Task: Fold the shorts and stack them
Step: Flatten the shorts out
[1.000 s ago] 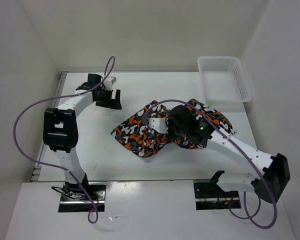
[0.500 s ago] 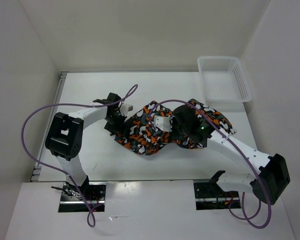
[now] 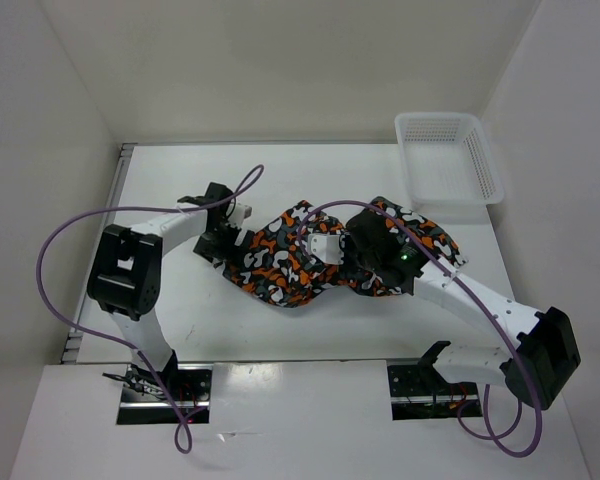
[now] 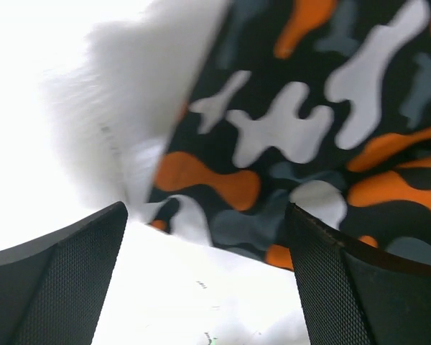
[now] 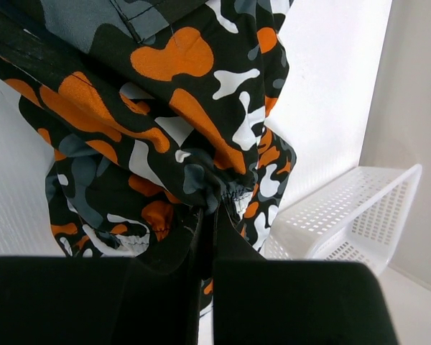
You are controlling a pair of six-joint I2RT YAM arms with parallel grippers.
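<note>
Right now your shorts [image 3: 280, 265] lie bunched near the middle of the table [image 3: 180, 310], spread in a crumpled band from left to right, with both arms reaching in on them. The basket [image 3: 445, 160] sits close by them at the far right corner, and none of the cloth touches it.

Your left gripper [image 3: 223, 238] is at the left edge of the shorts. In the left wrist view its two dark fingers [image 4: 57, 280] stand wide apart, released, with the corner of the shorts between them. The near hem of the shorts lies between the tips and nothing is pinched. A pale, blurred patch at the upper left of that view is too soft to identify.

Your right gripper [image 3: 328, 255] is over the middle of the shorts, towards their right half. In the right wrist view its fingers [image 5: 287, 302] are pressed together and clenched on a gathered fold of the cloth. The fabric puckers where it enters the jaws, and the rest hangs and spreads away from the grip, filling the upper left of the frame. Behind the shorts in that view you can see white table and one corner of the basket off to the right, close to the cloth.

From above, the part around the right gripper looks humped rather than flat. How far it is raised off the table cannot be told.
</note>
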